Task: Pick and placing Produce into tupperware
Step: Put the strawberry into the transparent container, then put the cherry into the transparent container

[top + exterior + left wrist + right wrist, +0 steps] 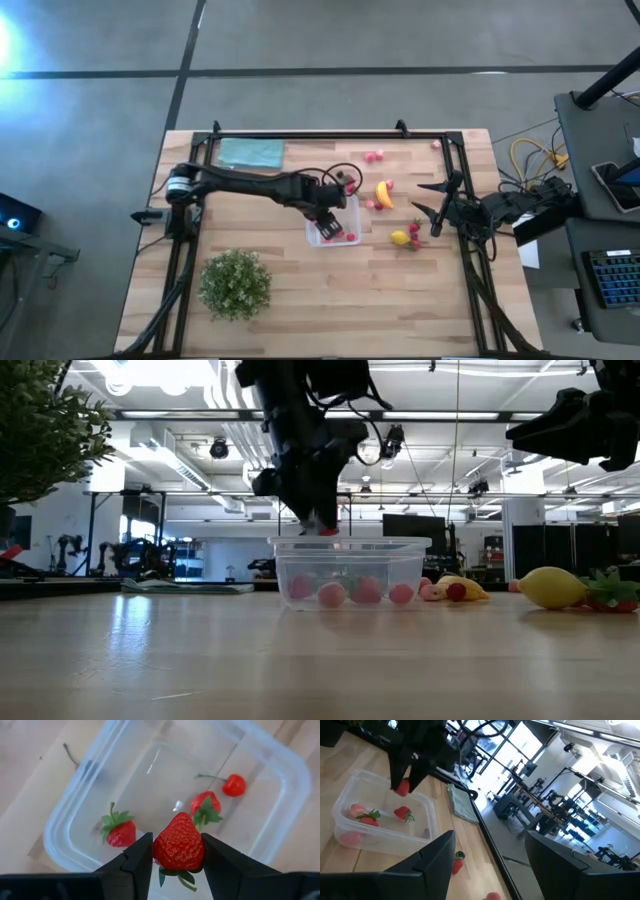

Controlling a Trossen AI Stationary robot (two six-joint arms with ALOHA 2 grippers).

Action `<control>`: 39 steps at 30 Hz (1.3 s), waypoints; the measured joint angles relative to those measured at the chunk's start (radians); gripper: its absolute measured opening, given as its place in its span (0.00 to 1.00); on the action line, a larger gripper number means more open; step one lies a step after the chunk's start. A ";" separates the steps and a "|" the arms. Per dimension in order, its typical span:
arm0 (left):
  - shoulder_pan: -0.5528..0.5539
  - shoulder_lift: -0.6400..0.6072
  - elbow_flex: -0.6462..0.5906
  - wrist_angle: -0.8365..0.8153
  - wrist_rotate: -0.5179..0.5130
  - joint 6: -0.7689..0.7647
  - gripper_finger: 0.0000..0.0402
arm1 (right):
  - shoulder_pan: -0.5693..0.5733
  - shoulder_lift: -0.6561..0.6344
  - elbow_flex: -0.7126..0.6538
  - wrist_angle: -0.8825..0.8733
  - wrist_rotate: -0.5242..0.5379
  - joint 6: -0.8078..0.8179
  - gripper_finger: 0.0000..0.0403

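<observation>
Tupperware sits mid-table in my high view, left gripper above it; right gripper waits near the lemon, fingers spread. Low view: four fruits inside. Left wrist view: my fingers clench a strawberry over it.

We are looking at a robotics lab in a large industrial hall. A wooden table with a black frame is standing on a polished concrete floor. Behind it, exposed ceiling trusses and bright lights are stretching across the room, with more metal rigs and dark monitors standing in rows. Beside the table, a side desk is holding a keyboard and a phone.
</observation>
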State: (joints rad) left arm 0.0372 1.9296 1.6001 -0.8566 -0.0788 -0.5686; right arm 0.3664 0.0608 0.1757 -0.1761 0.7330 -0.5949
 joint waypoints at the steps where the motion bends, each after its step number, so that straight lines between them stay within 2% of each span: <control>1: -0.001 0.010 0.000 0.004 0.001 0.000 0.34 | 0.000 0.001 0.000 0.000 0.000 0.000 0.58; 4: -0.004 0.028 0.002 0.000 0.002 -0.001 0.39 | 0.000 0.001 0.000 0.000 0.000 0.000 0.58; 9: -0.005 0.026 0.016 0.001 0.003 -0.010 0.52 | 0.000 0.000 0.000 0.000 0.000 0.000 0.58; 13: 0.013 0.021 0.045 -0.010 0.009 -0.114 0.62 | 0.000 0.000 0.000 0.000 0.000 0.000 0.58; 16: 0.043 0.019 0.073 -0.021 0.007 -0.158 0.65 | 0.000 0.000 0.000 0.000 0.000 0.000 0.58; 19: 0.083 0.019 0.119 -0.016 -0.011 -0.165 0.65 | 0.000 0.000 0.000 0.000 0.000 0.000 0.58; 24: 0.165 0.021 0.150 -0.018 -0.057 -0.185 0.57 | 0.000 0.000 0.000 0.000 0.000 0.000 0.58; 30: 0.237 0.027 0.138 -0.023 -0.032 -0.194 0.48 | 0.000 0.000 0.000 0.000 0.000 0.000 0.58; 39: 0.256 0.113 0.133 -0.015 0.018 -0.213 0.47 | 0.000 0.000 0.000 0.000 0.000 0.000 0.58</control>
State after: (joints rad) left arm 0.2934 2.0429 1.7329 -0.8714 -0.0604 -0.7818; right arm 0.3664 0.0608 0.1757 -0.1757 0.7328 -0.5949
